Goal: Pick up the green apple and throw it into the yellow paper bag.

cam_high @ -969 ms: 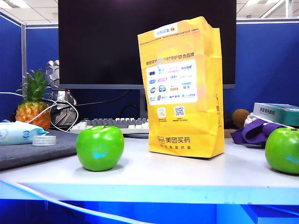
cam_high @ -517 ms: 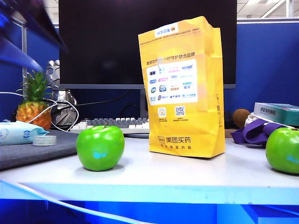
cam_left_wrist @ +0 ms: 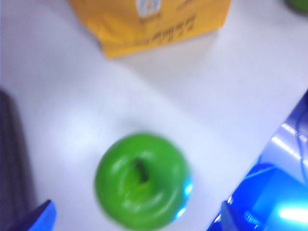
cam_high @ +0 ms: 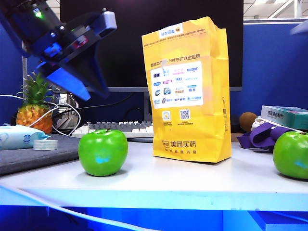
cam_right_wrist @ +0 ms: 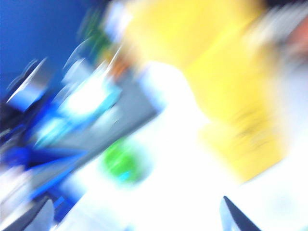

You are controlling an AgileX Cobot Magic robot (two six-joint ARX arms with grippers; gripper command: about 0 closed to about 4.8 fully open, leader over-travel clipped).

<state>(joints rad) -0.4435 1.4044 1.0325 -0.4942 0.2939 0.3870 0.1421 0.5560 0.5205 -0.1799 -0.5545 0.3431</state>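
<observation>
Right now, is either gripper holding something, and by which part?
Nothing is held. The left gripper hangs open above the green apple, apart from it. The right gripper is open and empty.

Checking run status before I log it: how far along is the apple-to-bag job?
Nothing done yet: the green apple sits on the table, left of the upright yellow paper bag. In hand: the left gripper hangs above it, jaws open, apart from it. The right gripper holds nothing; its view is blurred. Left: grasp, lift, drop into the bag.
</observation>
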